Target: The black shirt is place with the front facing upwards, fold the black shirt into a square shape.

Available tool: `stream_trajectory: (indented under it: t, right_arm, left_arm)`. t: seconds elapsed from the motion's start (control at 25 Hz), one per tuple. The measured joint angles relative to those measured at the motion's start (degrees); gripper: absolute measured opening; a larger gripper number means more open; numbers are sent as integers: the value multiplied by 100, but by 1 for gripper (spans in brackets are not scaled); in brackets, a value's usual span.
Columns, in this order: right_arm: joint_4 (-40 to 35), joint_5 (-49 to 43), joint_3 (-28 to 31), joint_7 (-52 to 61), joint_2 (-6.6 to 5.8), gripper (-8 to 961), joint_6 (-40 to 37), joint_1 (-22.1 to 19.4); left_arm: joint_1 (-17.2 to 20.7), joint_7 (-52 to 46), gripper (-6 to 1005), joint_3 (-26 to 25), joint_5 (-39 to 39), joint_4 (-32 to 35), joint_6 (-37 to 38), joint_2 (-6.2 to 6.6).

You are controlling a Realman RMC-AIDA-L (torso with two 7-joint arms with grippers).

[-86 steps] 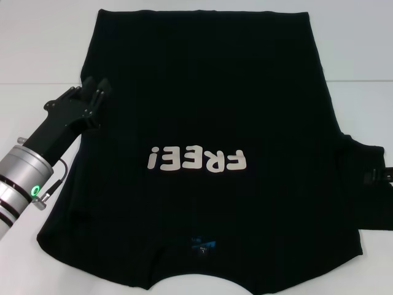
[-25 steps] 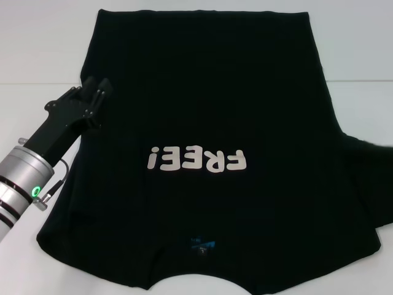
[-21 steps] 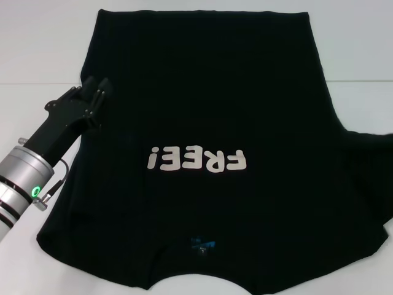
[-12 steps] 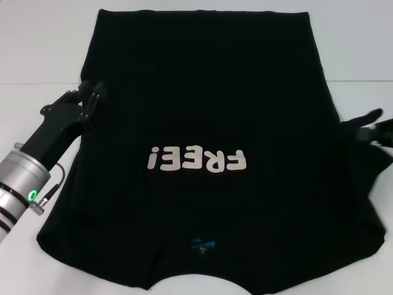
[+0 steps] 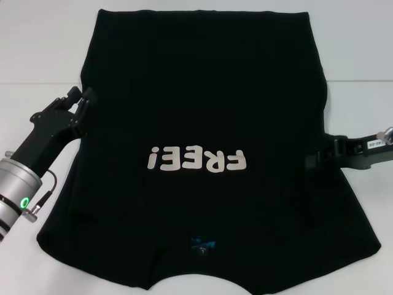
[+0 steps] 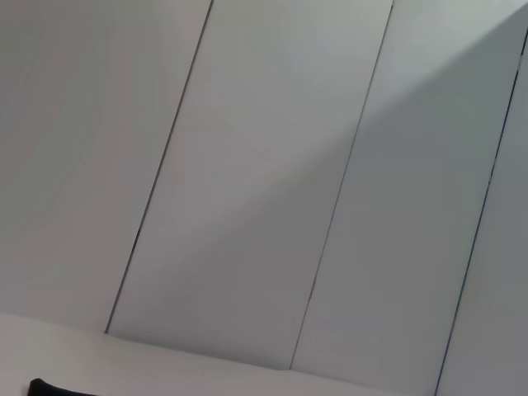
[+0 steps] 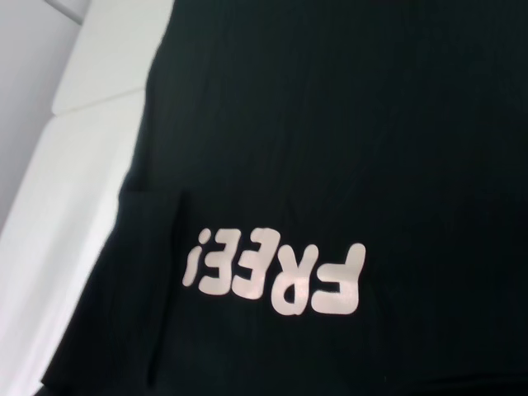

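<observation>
The black shirt (image 5: 202, 86) lies flat on the white table, front up, its white "FREE!" print (image 5: 196, 160) at the centre and a small blue neck label (image 5: 202, 244) near the front edge. My left gripper (image 5: 80, 98) sits open just off the shirt's left edge, holding nothing. My right gripper (image 5: 310, 161) reaches in from the right over the shirt's body, shut on the right sleeve, which lies folded inward. In the right wrist view the print (image 7: 276, 276) shows, and so does the left sleeve (image 7: 148, 264), folded onto the body.
The white table (image 5: 37, 55) shows on both sides of the shirt and behind it. A grey panelled wall (image 6: 264, 165) fills the left wrist view.
The right sleeve, which stuck out to the right, was lifted and carried inward by my right gripper onto the body. My left gripper drew back left off the shirt's edge.
</observation>
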Motion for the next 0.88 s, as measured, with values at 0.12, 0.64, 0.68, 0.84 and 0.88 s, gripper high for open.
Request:
stream_trajectory:
  t: [0.12,0.64,0.68,0.84,0.88]
  right_arm:
    - [103,-91,-21,-4,41,93,124,53]
    - [152,770,51,-345,79,337,13,-51]
    - [127,832,55,-362,64,371,-40,-91]
    - [113,852,66,-295,-59,568,-165,-298]
    - [127,845,73,-259,-98,617,-136,-365]
  left_arm:
    - [5,0,305,1,0,-1,3,0]
    - [-21,1,306,34,0,-67,7,0]
    - [-19,1,306,35,0,-68,7,0]
    - [15,1,305,19,0,-71,7,-3]
    - [25,1,305,13,0,-71,8,-6]
